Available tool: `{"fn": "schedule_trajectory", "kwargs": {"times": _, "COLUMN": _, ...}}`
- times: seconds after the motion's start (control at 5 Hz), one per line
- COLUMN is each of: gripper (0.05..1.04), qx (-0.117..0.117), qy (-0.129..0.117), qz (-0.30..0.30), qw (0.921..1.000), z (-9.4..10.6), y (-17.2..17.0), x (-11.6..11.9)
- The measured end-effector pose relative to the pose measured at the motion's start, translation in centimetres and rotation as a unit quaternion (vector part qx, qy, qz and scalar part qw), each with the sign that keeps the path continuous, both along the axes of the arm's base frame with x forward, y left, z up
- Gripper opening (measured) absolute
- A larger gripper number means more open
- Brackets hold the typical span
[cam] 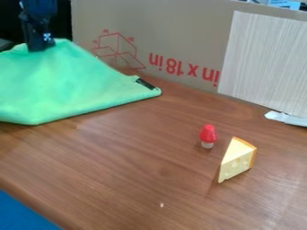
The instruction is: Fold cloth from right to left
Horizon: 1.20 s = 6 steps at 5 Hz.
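The black gripper [40, 44] hangs at the upper left, its lower end against the far edge of the green cloth [66, 85]. Whether it grips the fabric cannot be made out. The cloth spreads over the left part of the wooden table, with soft wrinkles near the gripper and its left side cut off by the view's edge. A rounded corner with a small black tag [145, 84] points to the right.
A red-capped toy mushroom [208, 134] stands right of centre, beside a toy cheese wedge [238, 157]. Behind the brown table [138, 157] rises a cardboard panel [156, 27], with a pale striped board [264, 58] at right. A white object [287, 118] lies near its foot.
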<state>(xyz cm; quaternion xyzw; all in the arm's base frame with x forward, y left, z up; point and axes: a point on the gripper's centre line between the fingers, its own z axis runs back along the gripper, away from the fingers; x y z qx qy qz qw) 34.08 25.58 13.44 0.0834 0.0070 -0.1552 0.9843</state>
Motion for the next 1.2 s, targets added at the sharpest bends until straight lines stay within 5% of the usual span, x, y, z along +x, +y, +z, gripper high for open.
{"fn": "schedule_trajectory", "kwargs": {"times": 0.4, "gripper": 0.955, "qx": 0.002, "qy": -0.007, "qz": 0.035, "qw": 0.9994, "z": 0.0, "y": 1.2, "x": -0.8}}
{"fn": "schedule_trajectory", "kwargs": {"times": 0.8, "gripper": 1.001, "qx": -0.022, "qy": -0.035, "qz": 0.1, "qw": 0.9941, "z": 1.2, "y": -0.1, "x": -2.3}}
{"fn": "schedule_trajectory", "kwargs": {"times": 1.2, "gripper": 1.001, "qx": -0.03, "qy": -0.11, "qz": 0.134, "qw": 0.9845, "z": 5.9, "y": -3.5, "x": -5.1}}
